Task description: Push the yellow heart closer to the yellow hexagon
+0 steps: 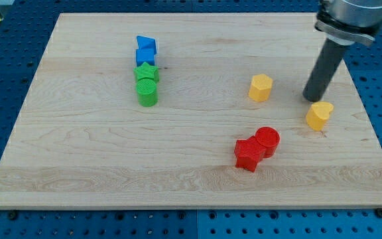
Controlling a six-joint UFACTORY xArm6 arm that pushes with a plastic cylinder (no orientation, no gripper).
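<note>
The yellow heart [319, 115] lies on the wooden board at the view's right. The yellow hexagon [260, 87] sits to its left and a little higher, a clear gap between them. My tip [311, 99] rests on the board just above and slightly left of the yellow heart, close to its upper edge; I cannot tell if it touches. The dark rod rises from there to the view's top right.
A red cylinder [267, 141] and a red block [247, 154] touch each other below the hexagon. At the view's left stand a blue block [146, 50], a green star-like block [146, 73] and a green cylinder [147, 94] in a column. The board's right edge [370, 119] is near the heart.
</note>
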